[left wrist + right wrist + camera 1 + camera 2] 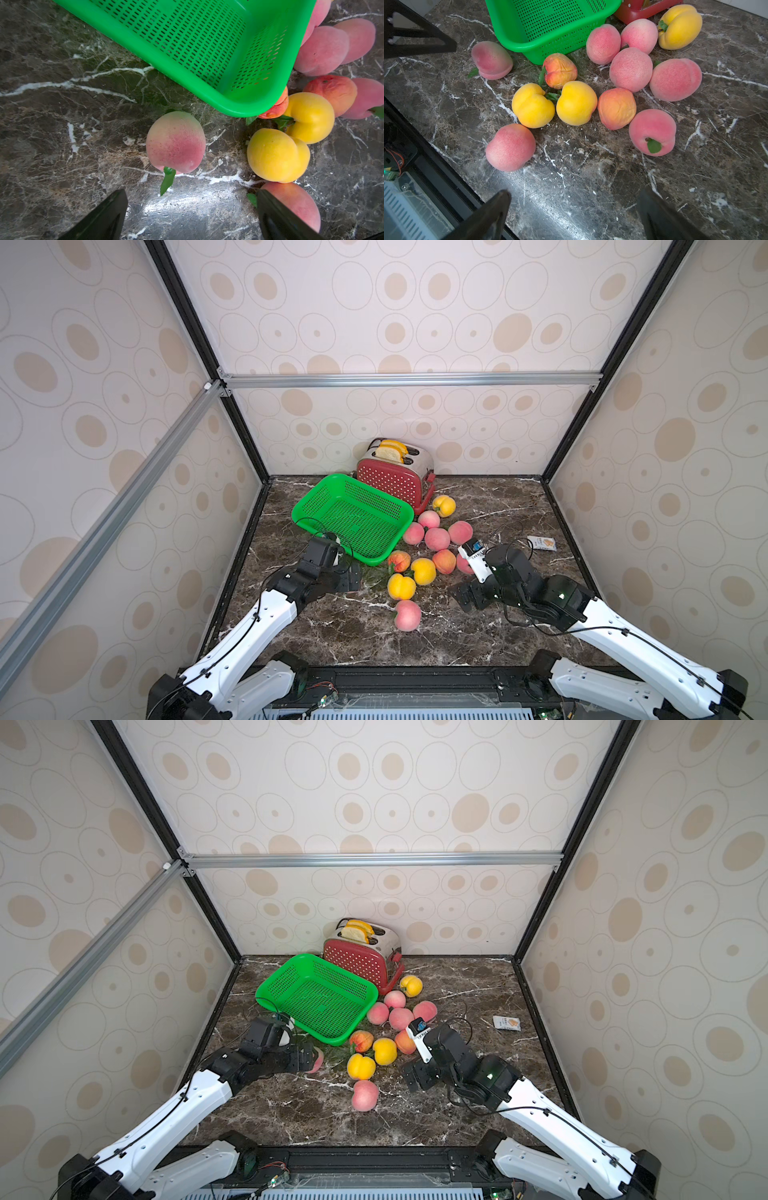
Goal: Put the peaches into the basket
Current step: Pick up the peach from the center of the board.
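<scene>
Right wrist view, twelve peaches (576, 102), one basket (506, 31)

Red dotted toaster (392, 485), bread slices (388, 452) inside, small packet (541, 542), marble tabletop (478, 639)

Cream walls (395, 323) (tan ovals throughout) enclose a dark marble tabletop (353, 635).

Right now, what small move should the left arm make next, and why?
Probably ease the left pincer forward until its open jaws straddle the pink peach. That peach lies alone on the marble tabletop directly ahead of the pincer, just outside the green basket, which looks empty, so it seems the easiest first pick.
</scene>
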Robot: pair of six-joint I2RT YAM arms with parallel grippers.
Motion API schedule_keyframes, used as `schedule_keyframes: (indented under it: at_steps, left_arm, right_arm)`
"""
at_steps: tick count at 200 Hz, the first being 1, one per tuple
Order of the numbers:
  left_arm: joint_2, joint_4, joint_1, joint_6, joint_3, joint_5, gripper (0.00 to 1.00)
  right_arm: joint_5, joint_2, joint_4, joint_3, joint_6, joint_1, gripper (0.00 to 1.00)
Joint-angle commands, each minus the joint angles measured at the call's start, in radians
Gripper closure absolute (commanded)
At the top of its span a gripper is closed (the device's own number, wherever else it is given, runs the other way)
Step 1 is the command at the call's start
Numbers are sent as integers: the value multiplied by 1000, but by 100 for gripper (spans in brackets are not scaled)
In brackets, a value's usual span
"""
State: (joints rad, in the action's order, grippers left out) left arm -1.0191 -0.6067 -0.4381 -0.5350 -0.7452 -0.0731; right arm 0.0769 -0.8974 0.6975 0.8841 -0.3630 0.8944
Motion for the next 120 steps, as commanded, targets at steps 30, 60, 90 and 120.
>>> schedule_keyframes:
  at_steps: [30, 60, 90, 120]
  left_arm:
    - [-115, 93, -9, 3, 1, 27, 1]
    - [-163, 101, -10, 12, 0, 69, 1]
    - [-201, 106, -11, 12, -3, 85, 1]
    - [-262, 109, -11, 22, -18, 77, 1]
  right_arm:
    - [-19, 17, 45, 4, 42, 13, 0]
    - [-42, 33, 25, -11, 63, 14, 0]
    - [-44, 36, 25, -13, 84, 14, 0]
    - [-22, 56, 43, -3, 99, 14, 0]
